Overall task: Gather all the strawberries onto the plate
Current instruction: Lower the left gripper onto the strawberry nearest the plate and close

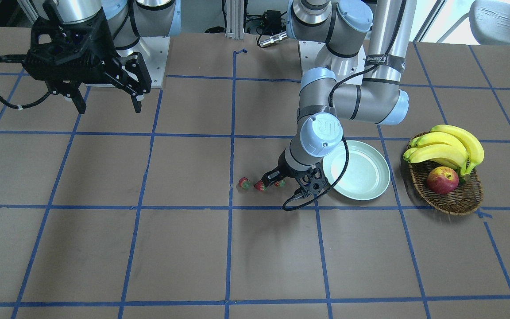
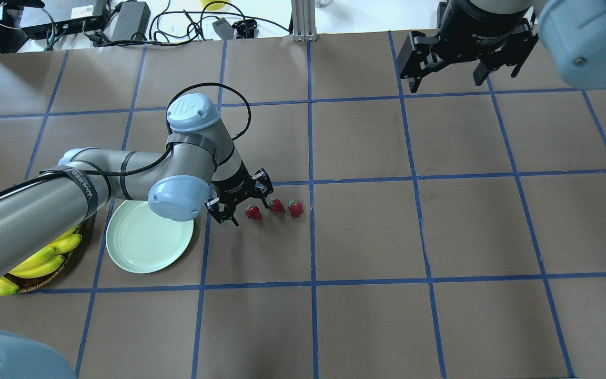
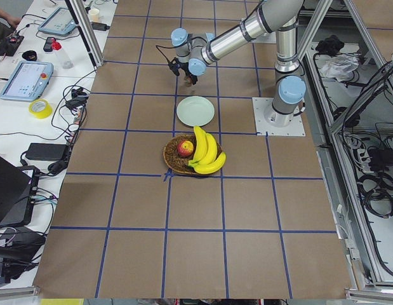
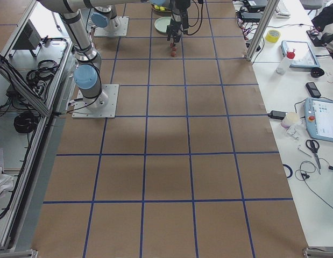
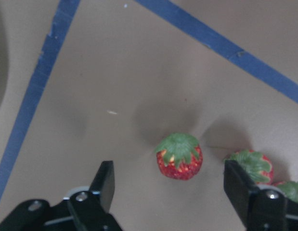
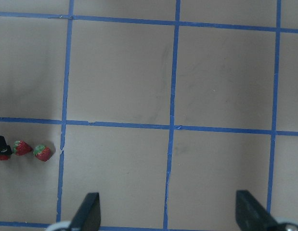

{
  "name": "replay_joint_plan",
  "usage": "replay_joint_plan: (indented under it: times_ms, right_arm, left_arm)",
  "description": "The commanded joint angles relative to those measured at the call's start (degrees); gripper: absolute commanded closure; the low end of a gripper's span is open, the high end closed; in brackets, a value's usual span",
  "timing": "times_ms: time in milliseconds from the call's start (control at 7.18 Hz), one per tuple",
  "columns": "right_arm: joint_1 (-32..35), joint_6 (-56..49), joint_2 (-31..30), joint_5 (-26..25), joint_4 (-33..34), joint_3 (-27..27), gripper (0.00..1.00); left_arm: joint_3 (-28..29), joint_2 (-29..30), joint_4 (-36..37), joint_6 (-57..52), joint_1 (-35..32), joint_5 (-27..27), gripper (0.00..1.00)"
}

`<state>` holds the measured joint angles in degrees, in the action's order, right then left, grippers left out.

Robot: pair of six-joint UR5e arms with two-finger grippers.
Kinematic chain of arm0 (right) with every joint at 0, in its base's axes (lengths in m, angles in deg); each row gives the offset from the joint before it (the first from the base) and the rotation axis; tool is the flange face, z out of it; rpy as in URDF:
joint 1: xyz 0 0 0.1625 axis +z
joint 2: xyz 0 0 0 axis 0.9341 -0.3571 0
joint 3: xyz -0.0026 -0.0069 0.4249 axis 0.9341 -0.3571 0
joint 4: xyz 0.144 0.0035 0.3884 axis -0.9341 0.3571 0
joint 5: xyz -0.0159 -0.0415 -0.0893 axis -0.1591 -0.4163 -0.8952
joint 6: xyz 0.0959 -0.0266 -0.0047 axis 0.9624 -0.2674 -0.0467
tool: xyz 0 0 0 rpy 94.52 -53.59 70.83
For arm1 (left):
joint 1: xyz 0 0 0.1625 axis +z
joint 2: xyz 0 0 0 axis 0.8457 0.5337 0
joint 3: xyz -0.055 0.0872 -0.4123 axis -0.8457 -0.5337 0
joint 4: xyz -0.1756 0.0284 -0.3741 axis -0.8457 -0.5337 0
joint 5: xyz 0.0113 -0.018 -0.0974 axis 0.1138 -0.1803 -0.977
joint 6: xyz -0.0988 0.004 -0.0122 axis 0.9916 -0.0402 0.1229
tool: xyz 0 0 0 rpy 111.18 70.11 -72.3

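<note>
The left pincer [image 5: 169, 169], jaws apart, straddles the strawberry [image 5: 179, 157] nearest the plate [image 2: 124, 252], ready to pinch; the right pincer [image 2: 445, 84], also apart, hangs high toward the table's [image 2: 366, 237] right edge.

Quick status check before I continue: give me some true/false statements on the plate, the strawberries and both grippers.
The plate already holds a strawberry. False: it is empty; all three strawberries lie on the table.
The left gripper is open, the strawberry nearest the plate between its fingers. True.
The right gripper grips a strawberry. False: it is open, empty, away from them.
The apple sits in the basket beside the bananas. True.
</note>
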<state>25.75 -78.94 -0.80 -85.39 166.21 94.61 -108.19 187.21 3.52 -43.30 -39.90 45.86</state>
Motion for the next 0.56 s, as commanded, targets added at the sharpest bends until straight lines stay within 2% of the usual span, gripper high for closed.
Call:
replay_joint_plan:
  times_ms: [0,139,279,418]
  right_arm:
    - [0.0,0.0,0.0,0.0,0.0,0.0,0.00]
    - [0.0,0.0,-0.1,-0.1,-0.2,0.0,0.00]
    - [0.0,0.0,-0.1,0.0,-0.2,0.0,0.00]
    - [0.0,0.0,-0.1,-0.1,-0.2,0.0,0.00]
  left_arm:
    - [0.0,0.6,0.0,0.1,0.0,-0.4,0.23]
    - [0.0,0.7,0.0,0.1,0.0,-0.4,0.64]
    - [0.0,0.8,0.0,0.6,0.0,-0.6,1.00]
    - [0.1,0.6,-0.1,0.6,0.0,-0.6,1.00]
